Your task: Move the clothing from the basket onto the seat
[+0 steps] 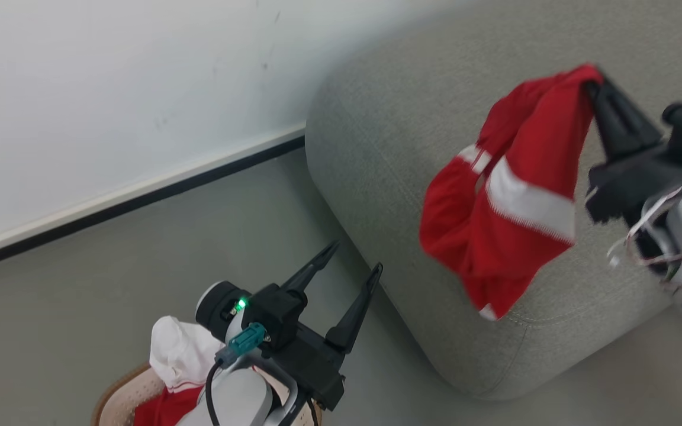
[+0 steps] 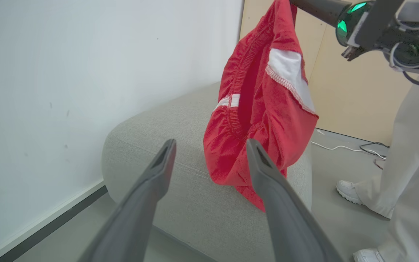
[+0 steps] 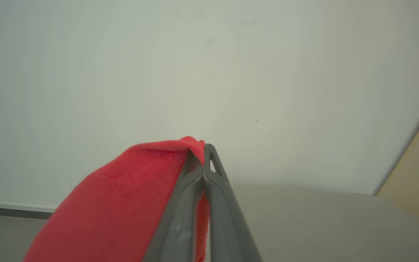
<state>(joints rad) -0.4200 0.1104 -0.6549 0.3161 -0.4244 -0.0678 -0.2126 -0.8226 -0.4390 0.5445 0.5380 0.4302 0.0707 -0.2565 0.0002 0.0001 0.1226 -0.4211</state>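
My right fingers (image 1: 607,100) pinch only a fold of the red shorts (image 1: 498,225). Released here, they may slide off the seat (image 1: 370,136) at its rounded edge, I think. My left fingers (image 1: 357,310) are spread, empty.

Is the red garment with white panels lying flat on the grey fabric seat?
No, the red garment with white panels hangs from the right gripper, its jaws shut.

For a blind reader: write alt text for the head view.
The shut right tool holds a red garment with white panels, dangling over the grey seat. The open left tool sits near the basket holding more clothing.
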